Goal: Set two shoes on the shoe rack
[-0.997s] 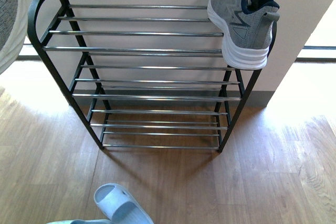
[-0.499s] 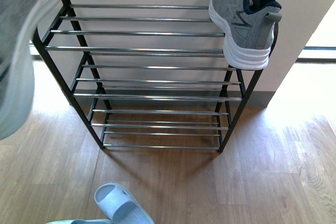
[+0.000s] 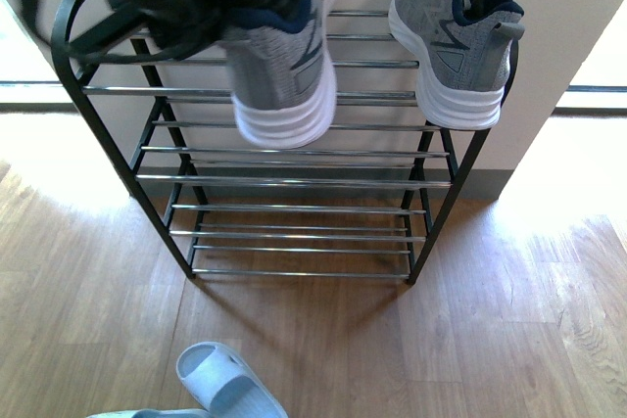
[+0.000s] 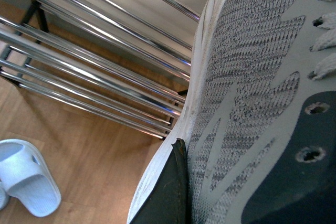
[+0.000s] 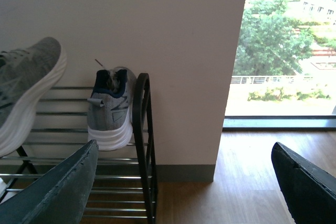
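Observation:
My left gripper (image 3: 211, 2) is shut on a grey sneaker (image 3: 284, 70) and holds it heel toward me above the middle of the shoe rack's (image 3: 294, 154) top shelf. In the left wrist view one dark finger (image 4: 170, 192) presses the sneaker's (image 4: 252, 93) knit side by its white sole. The other grey sneaker (image 3: 456, 41) stands at the right end of the top shelf, also visible as a sneaker (image 5: 110, 111) in the right wrist view. My right gripper (image 5: 184, 187) is open and empty, off to the right of the rack's side loop (image 5: 142, 129).
A pale slide (image 3: 227, 384) lies on the wooden floor in front of the rack, with part of a second slide at the bottom edge. The rack backs onto a white wall. A floor-length window (image 5: 283, 51) is to the right.
The held sneaker has swung from the far left edge rightward and now hangs over the rack's top shelf. The sneaker on the right end has not moved.

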`<state>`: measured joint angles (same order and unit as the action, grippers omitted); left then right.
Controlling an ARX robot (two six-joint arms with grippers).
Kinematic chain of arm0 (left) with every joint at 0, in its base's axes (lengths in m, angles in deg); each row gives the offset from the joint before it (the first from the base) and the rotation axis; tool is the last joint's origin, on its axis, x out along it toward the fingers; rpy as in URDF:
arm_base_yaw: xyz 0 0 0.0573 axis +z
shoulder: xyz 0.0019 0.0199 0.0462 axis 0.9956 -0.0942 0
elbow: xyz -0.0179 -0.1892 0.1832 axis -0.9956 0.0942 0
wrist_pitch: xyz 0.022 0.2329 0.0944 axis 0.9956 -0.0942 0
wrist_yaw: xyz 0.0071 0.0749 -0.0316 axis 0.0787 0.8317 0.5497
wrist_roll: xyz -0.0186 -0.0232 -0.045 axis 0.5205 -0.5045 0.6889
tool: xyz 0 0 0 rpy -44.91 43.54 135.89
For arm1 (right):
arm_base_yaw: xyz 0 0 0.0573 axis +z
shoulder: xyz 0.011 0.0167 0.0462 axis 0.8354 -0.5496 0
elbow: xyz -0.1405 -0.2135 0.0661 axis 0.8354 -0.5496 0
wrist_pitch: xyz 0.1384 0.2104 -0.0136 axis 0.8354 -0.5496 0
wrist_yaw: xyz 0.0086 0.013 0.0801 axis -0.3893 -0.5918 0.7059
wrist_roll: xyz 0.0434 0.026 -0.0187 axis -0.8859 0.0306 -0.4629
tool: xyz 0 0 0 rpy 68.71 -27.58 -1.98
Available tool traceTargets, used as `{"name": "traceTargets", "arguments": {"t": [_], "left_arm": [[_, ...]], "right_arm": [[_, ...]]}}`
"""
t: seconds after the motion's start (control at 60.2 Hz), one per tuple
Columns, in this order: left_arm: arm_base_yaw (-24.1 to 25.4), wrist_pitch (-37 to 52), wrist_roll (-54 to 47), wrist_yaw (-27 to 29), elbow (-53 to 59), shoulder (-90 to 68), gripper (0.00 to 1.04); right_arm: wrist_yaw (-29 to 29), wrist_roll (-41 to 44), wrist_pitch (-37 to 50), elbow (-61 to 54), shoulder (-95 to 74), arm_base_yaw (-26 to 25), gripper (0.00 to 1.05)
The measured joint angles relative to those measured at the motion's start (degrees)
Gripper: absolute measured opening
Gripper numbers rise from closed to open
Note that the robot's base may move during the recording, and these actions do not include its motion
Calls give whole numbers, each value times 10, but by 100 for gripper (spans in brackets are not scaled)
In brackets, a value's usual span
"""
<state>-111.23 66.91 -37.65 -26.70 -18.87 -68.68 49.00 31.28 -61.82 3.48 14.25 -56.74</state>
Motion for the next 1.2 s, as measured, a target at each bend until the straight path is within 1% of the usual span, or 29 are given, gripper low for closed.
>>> {"name": "traceTargets", "arguments": {"t": [0.15,0.249,0.482,0.798,0.831,1.03,1.097,1.197], "left_arm": [[-1,-45,26,-24,-105,-87,2],[-1,-70,28,-35,-151,-130,2],[0,-131,-4,-50,-244,-190,2],[-3,-164,-23,-56,-301,-221,2],[-4,-164,-23,-54,-302,-221,6],[-7,-155,-31,-33,-297,-217,38],[-10,-139,-37,-19,-275,-200,50],[-15,-115,-43,4,-238,-160,66]], "right_arm": [[0,0,0,0,0,0,96],[0,0,0,0,0,0,96],[0,0,0,0,0,0,96],[0,0,0,0,0,0,96],[0,0,0,0,0,0,96],[0,0,0,0,0,0,96],[0,0,0,0,0,0,96],[0,0,0,0,0,0,96]]}}
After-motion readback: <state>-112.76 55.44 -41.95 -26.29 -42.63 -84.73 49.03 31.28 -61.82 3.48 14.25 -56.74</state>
